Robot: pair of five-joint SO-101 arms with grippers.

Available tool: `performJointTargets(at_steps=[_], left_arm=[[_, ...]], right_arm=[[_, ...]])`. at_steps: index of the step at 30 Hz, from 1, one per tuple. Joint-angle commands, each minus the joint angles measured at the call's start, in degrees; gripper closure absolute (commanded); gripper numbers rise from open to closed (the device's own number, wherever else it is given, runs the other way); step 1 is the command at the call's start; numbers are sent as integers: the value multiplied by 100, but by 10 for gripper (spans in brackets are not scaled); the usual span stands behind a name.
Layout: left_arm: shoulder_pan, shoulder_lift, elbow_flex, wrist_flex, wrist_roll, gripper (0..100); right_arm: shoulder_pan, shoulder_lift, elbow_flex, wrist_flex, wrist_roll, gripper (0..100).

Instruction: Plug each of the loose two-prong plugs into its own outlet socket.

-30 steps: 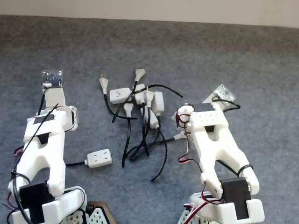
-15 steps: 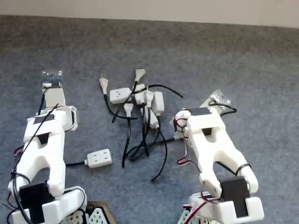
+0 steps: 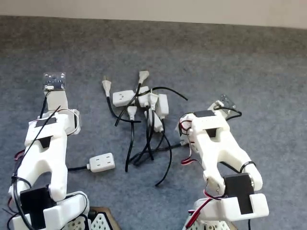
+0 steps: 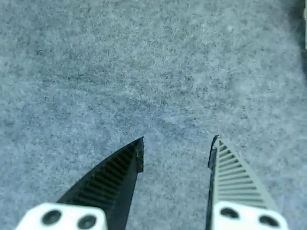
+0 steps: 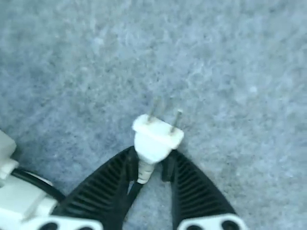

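grey carpet (image 3: 249, 62), pale wall (image 3: 192, 8), plug (image 5: 156, 135) in pincer (image 5: 149, 157)

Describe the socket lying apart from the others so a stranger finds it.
Find the left arm on the grey carpet. Close beside it lies a white socket on a black cord. It alone lies outside the cable tangle, with nothing plugged in.

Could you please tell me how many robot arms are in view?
2: the left arm beside the lone socket; the right arm beside the cable tangle, holding a plug.
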Motion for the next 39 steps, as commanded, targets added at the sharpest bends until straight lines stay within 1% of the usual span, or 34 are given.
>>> performJointTargets(at_steps=[1,2,3,4,5,7,9,11,12,15,17,18,19,23,25,28,30,32,35,37,39], left_arm=[[92,-31,48,-79,53,765],[92,-40,75,-88,44,765],[119,-40,75,-88,44,765],[145,-40,84,-88,44,765],[154,-40,84,-88,44,765],[154,-40,75,-88,44,765],[154,-31,75,-88,44,765],[154,-31,75,-88,44,765],[154,-31,75,-88,44,765],[154,-31,75,-88,44,765],[154,-31,75,-88,44,765],[154,-31,84,-88,44,765],[154,-31,84,-88,44,765],[154,-31,84,-88,44,765],[154,-22,84,-88,44,765],[154,-22,84,-88,44,765],[198,-22,84,-88,35,765],[215,-22,84,-88,35,765],[215,-22,84,-88,35,765],[198,-22,84,-88,35,765],[189,-22,84,-88,35,765]], right_arm=[[576,31,-312,-75,88,993],[787,31,-497,-75,176,991],[1033,66,-725,-75,422,991],[1235,75,-971,-92,835,991],[1367,75,-1253,-75,1424,991],[1516,75,-1736,-66,3086,991],[1578,66,-2123,13,5125,991],[1525,75,-2387,523,7077,991],[1385,75,-2501,875,7736,991],[831,75,-2659,1965,9187,991],[479,66,-2457,2396,10075,991],[365,40,-2308,2448,10382,991],[303,31,-2202,2440,10523,991],[286,31,-2088,2158,10611,991],[374,57,-2211,2105,10857,991],[382,75,-2369,2088,11024,991],[374,57,-2492,2132,11297,991],[321,75,-2897,2413,11604,991],[127,84,-3451,3257,12431,991],[-66,84,-3635,3714,12466,991],[-163,92,-3415,3855,12457,991]])
